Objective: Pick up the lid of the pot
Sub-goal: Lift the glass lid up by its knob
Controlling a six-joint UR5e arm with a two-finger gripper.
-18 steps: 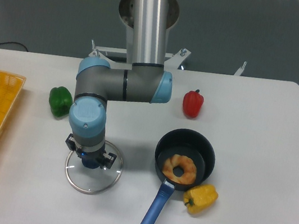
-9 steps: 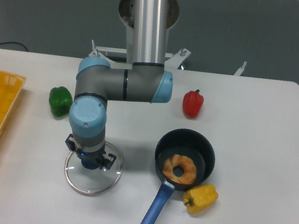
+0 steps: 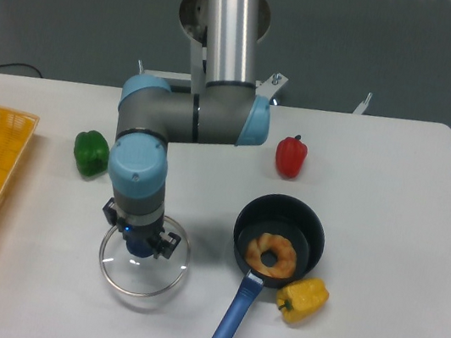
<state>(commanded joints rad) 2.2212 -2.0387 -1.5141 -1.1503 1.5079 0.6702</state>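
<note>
Lifted slightly since the earlier frame, the pot lid (image 3: 144,278) hangs low over the tabletop (image 3: 385,246), nearer its front edge than its back; the gripper (image 3: 138,235) is clamped on the knob (image 3: 140,248). Keep that grip firm and rise slowly, straight up.

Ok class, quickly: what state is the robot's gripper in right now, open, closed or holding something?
Gripper: closed on the dark blue knob of the pot lid, holding it.

From above the near side of the table (image 3: 393,247), one camera looks down toward the arm (image 3: 186,120).
</note>
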